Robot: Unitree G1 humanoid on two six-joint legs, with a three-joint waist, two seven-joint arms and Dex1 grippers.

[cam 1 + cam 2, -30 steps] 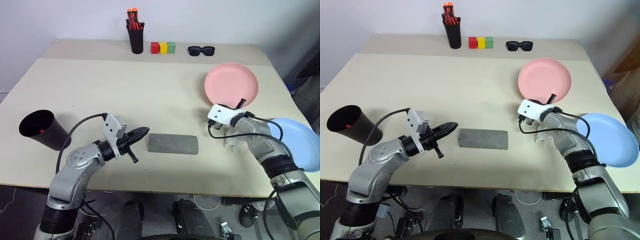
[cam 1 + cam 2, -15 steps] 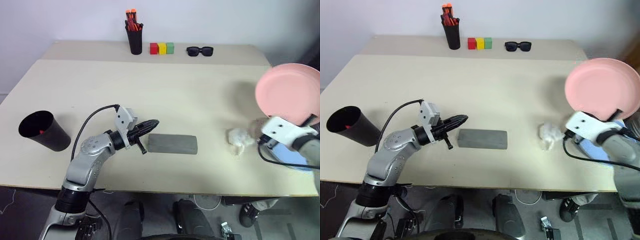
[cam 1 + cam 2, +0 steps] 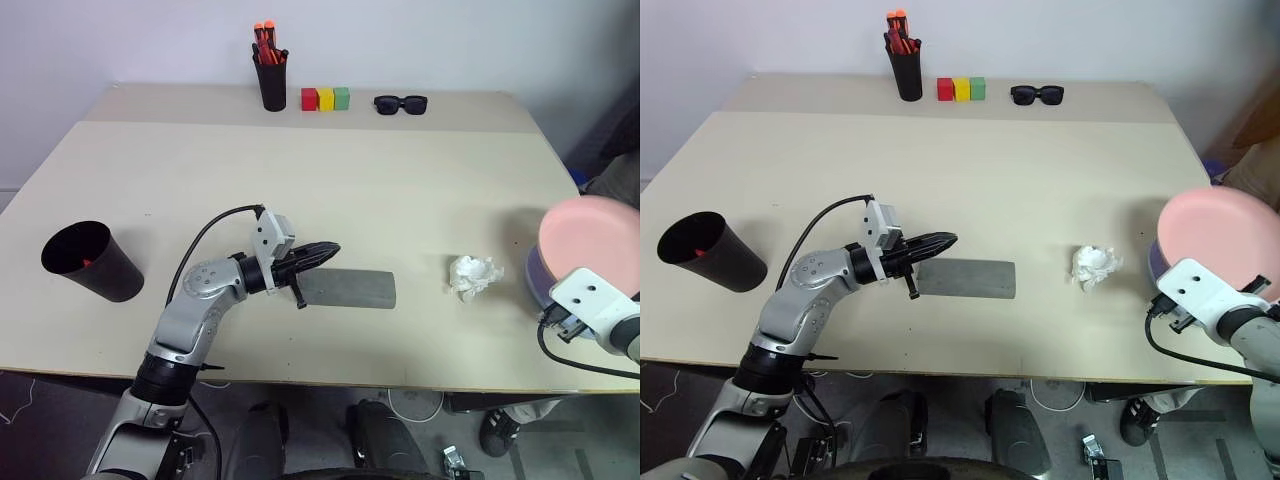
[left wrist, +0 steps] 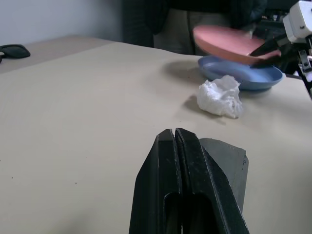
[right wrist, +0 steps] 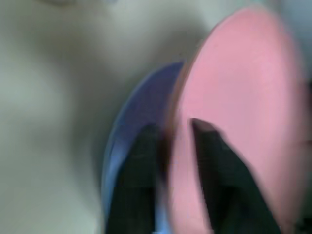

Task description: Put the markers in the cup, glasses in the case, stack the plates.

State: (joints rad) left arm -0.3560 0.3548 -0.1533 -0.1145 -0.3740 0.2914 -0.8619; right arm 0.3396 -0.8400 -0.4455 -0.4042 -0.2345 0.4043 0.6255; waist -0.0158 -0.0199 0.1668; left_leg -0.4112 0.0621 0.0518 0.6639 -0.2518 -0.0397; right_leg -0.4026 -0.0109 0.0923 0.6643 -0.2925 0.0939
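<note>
Now we hover the salmon pink round plate [image 3: 1225, 232] over the light blue plate [image 4: 241, 73] for stacking (right gripper [image 5: 168, 161] straddles its rim, jaws narrow; left gripper [image 3: 325, 250] closed beside the grey hard-shell case [image 3: 348, 288]).

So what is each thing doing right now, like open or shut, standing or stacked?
Grey case: lid shut, lying flat.
Pink plate: over the blue plate, tilted, rim between the right claw's fingers.
Black cup: standing upright, mouth open, something red inside.
Left claw: shut, empty, at the case's end.
Right claw: around the pink plate's rim.
Sunglasses: unfolded.
</note>
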